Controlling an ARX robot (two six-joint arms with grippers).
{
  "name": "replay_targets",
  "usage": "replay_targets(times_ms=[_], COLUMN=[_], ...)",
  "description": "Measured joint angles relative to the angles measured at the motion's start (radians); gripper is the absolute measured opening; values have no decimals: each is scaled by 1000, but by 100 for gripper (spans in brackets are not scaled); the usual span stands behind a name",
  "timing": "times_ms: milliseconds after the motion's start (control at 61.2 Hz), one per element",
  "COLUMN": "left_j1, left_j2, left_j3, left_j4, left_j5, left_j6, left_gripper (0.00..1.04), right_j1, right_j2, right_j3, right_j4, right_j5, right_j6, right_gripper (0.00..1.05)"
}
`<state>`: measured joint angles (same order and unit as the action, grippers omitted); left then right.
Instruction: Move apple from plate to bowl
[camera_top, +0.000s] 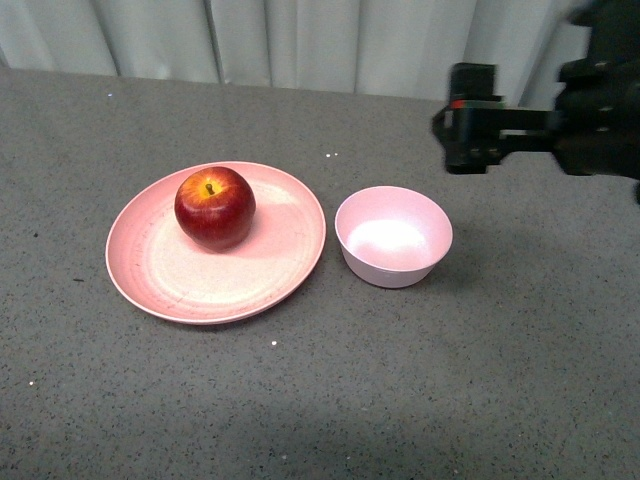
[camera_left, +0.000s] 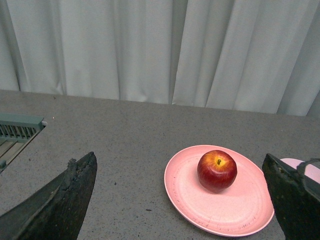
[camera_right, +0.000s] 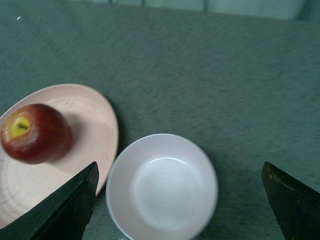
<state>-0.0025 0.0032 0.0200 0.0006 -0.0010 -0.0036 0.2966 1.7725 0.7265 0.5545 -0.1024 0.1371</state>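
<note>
The dark red apple (camera_top: 214, 206) stands stem up on the back part of the salmon-pink plate (camera_top: 200, 285). Just right of the plate stands the pale pink bowl (camera_top: 393, 236), with nothing in it. My right gripper (camera_top: 468, 120) hovers above and to the right of the bowl, open; in the right wrist view it (camera_right: 180, 167) frames the bowl (camera_right: 162, 187), with the apple (camera_right: 35, 132) and plate (camera_right: 85, 115) off to one side. My left gripper (camera_left: 179, 165) is open and empty, facing the apple (camera_left: 217, 170) on the plate (camera_left: 220, 210) from a distance. It is out of the front view.
Everything rests on a grey speckled tabletop (camera_top: 400, 380) backed by a pale curtain (camera_top: 300, 40). A teal grille-like object (camera_left: 17, 127) lies at the table's edge in the left wrist view. A sliver of the bowl (camera_left: 312, 170) shows behind one left finger.
</note>
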Motion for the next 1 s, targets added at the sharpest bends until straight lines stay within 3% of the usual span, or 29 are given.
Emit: replay_targets(times_ms=[49, 131, 212, 262, 474, 572, 915, 997], left_j1=[0, 0, 0, 0, 0, 0, 0, 0], left_j2=[0, 0, 0, 0, 0, 0, 0, 0], left_j3=[0, 0, 0, 0, 0, 0, 0, 0], left_j4=[0, 0, 0, 0, 0, 0, 0, 0], left_j5=[0, 2, 1, 0, 1, 1, 1, 1], left_j6=[0, 0, 0, 0, 0, 0, 0, 0], left_gripper=[98, 98, 98, 98, 98, 98, 98, 98], right_j1=[-16, -27, -55, -72, -130, -156, -216, -270], right_j2=[-32, -16, -48, -97, -280, -409, -706, -776], right_j3=[-61, -190, -314, -356, -497, -536, -650, -667], right_j4=[72, 436, 681, 721, 691, 579, 415, 366], right_j5=[63, 295, 334, 325, 264, 241, 179, 110], right_j6=[-8, -75, -112, -120, -134, -135, -137, -137], right_gripper=[93, 79, 63, 54, 19, 1, 1, 1])
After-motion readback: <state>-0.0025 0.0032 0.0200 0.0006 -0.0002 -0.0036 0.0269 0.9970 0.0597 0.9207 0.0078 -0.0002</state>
